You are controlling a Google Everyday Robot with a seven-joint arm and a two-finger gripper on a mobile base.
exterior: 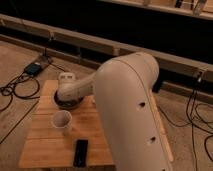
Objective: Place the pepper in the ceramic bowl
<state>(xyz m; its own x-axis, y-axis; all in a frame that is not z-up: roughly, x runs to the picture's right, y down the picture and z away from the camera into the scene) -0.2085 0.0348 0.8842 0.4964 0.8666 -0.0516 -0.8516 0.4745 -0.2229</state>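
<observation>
The ceramic bowl [71,103] is a dark round dish at the back left of the wooden table [45,142]. My thick white arm partly covers it. My gripper [65,88] is at the arm's far left end, directly over the bowl and close to its rim. The pepper is hidden from this view; I cannot tell whether it is in the gripper or in the bowl.
An off-white cup [61,120] stands just in front of the bowl. A flat black slab [81,152] lies near the table's front edge. Cables [17,90] and a small dark box [35,67] lie on the floor to the left. A long ledge runs behind.
</observation>
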